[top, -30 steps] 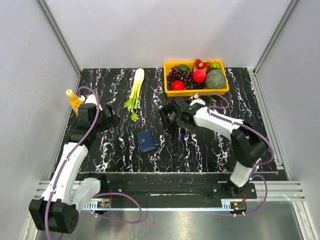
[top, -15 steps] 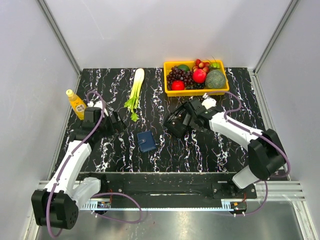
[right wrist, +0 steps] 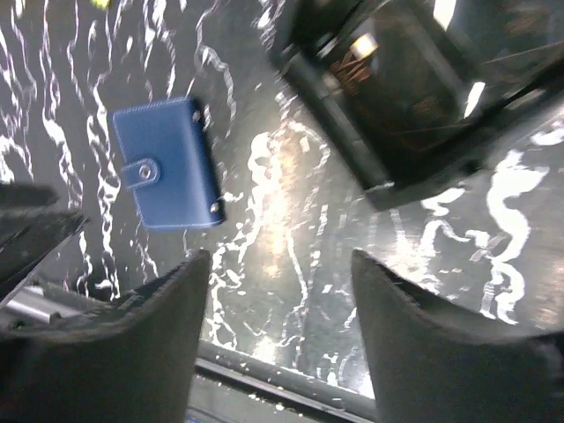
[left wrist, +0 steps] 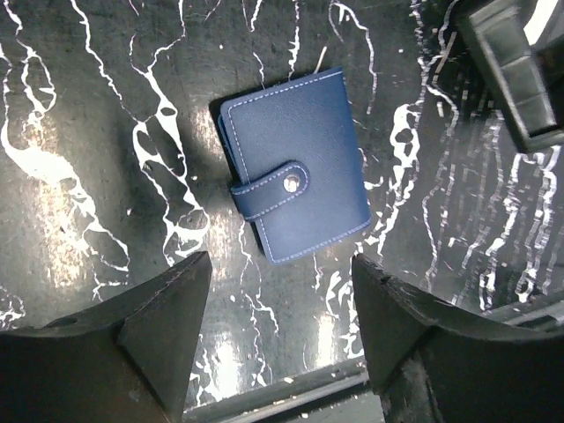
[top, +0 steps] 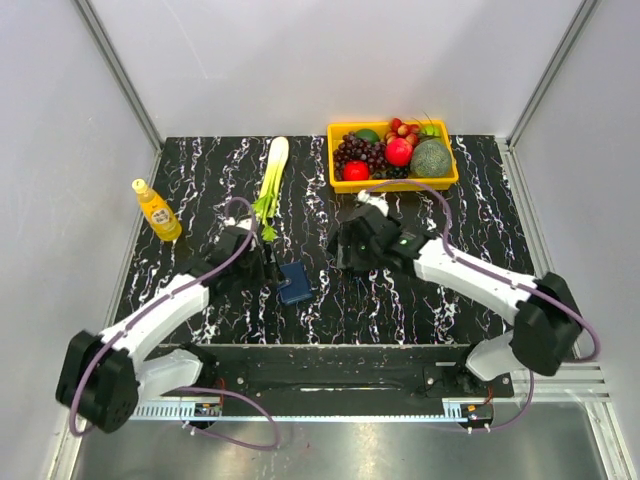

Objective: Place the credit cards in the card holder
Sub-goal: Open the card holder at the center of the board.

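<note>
The card holder (top: 294, 283) is a small navy-blue wallet, snapped shut and lying flat on the black marbled table. My left gripper (top: 264, 265) hangs just left of it. In the left wrist view the card holder (left wrist: 295, 176) lies just beyond the left gripper (left wrist: 280, 260), which is open and empty. My right gripper (top: 346, 258) is a little to the holder's right. The right wrist view has the card holder (right wrist: 167, 167) off to the upper left of the right gripper (right wrist: 280, 256), also open and empty. No credit cards can be made out.
A black open tray (right wrist: 388, 97) with dark, unclear contents lies ahead of the right gripper. A yellow basket of fruit (top: 393, 152) stands at the back, a celery stalk (top: 272, 180) to its left, a yellow bottle (top: 155, 208) at far left. The table's front edge (left wrist: 282, 388) is close below.
Both arms have closed in on the card holder. The left gripper swung right from beside the yellow bottle. The right arm moved left and lower toward the middle.
</note>
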`<act>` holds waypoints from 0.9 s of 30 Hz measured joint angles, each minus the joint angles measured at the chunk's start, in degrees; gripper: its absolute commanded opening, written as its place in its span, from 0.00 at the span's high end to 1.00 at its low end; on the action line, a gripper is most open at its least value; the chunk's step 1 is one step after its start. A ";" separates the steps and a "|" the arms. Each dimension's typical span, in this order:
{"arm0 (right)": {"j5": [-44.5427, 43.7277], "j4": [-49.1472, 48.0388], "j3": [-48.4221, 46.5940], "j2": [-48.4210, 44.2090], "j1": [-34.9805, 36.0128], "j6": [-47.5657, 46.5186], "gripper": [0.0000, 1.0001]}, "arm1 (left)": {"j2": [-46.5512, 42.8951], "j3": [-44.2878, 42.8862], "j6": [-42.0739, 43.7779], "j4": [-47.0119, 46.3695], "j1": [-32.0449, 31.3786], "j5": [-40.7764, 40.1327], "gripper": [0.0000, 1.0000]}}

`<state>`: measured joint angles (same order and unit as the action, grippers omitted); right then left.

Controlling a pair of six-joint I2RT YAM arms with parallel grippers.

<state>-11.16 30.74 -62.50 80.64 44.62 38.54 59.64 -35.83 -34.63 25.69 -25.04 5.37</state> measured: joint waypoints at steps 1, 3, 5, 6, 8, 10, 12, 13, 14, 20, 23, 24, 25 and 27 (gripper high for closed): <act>1.33 -0.85 -0.04 1.51 1.27 0.28 0.39 | 1.68 -0.50 -0.33 -0.11 -0.90 -0.74 0.31; 4.35 -2.86 -0.04 4.94 2.84 0.98 0.41 | 6.16 -2.27 -0.66 0.15 -2.62 -3.10 0.32; 7.80 -6.21 0.85 7.41 3.17 2.40 0.41 | 9.55 -4.13 -0.57 0.79 -3.43 -4.96 0.32; 8.74 -7.56 1.46 8.02 3.17 2.93 0.41 | 10.64 -4.76 -0.52 0.87 -3.58 -5.70 0.32; 11.65 -10.47 2.40 9.42 3.10 4.37 0.40 | 12.79 -5.99 0.00 1.18 -3.78 -7.52 0.32; 13.75 -12.63 2.43 10.91 3.13 5.42 0.41 | 13.88 -6.73 0.90 1.57 -3.89 -8.74 0.32; 15.21 -14.73 2.43 12.37 3.13 6.47 0.41 | 14.86 -7.98 3.21 1.95 -3.89 -9.29 0.32; 15.50 -15.34 2.43 12.90 3.13 6.84 0.41 | 15.41 -8.79 4.50 1.99 -3.89 -9.31 0.32; 16.00 -16.33 2.64 13.33 3.13 7.32 0.41 | 16.04 -9.64 6.05 1.90 -3.91 -9.22 0.32; 18.95 -20.37 5.42 13.70 3.13 9.57 0.41 | 19.71 -12.17 14.32 0.15 -4.04 -6.10 0.32; 20.00 -21.44 6.23 13.68 3.13 10.16 0.40 | 20.81 -12.04 16.39 -0.81 -4.11 -4.87 0.32; 20.20 -21.79 6.60 13.64 3.13 10.23 0.40 | 21.05 -11.80 16.81 -1.33 -4.11 -4.81 0.32; 20.33 -22.01 7.06 13.49 3.13 10.23 0.40 | 21.22 -11.28 17.25 -2.08 -4.22 -4.28 0.32; 20.79 -22.10 8.04 12.85 3.13 10.23 0.39 | 21.55 -10.51 17.90 -2.80 -4.24 -2.91 0.31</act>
<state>9.63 8.64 -54.46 93.49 47.75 48.77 81.19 -46.35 -16.73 22.90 -29.28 2.46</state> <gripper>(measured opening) 0.601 0.682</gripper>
